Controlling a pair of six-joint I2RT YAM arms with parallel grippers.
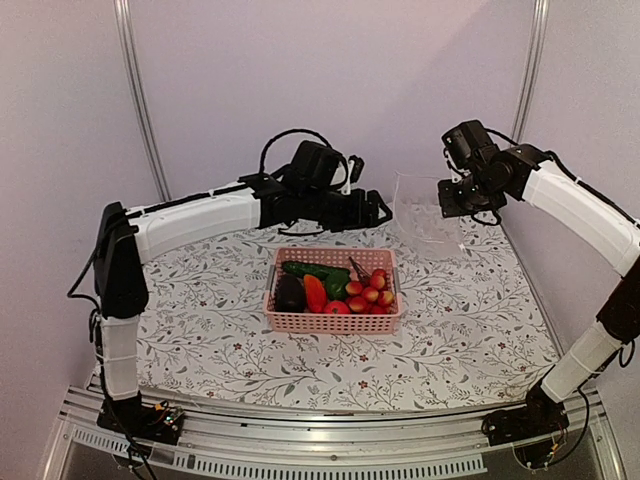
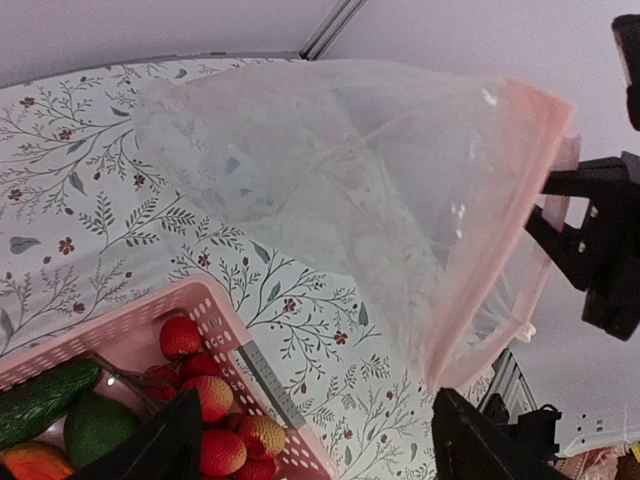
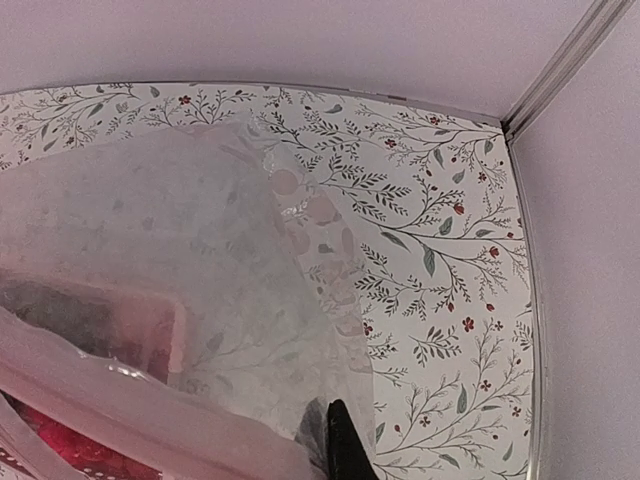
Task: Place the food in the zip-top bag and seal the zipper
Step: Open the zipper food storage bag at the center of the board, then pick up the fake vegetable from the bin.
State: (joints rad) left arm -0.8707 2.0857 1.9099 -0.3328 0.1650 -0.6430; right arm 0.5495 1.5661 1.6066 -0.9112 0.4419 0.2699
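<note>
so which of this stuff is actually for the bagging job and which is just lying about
For the job: zip-top bag; cucumber; green pepper; eggplant; red-orange pieces; cluster of small red fruits.

Just there: pink basket, only a holder; floral table cover.

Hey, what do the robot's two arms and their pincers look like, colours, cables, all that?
The left arm and right arm have smooth white tubular links joined by blocky black joints. The left pincer and right pincer are black and angular. A black cable loops above the left wrist; thinner black wires run along both arms. No markings are legible.
</note>
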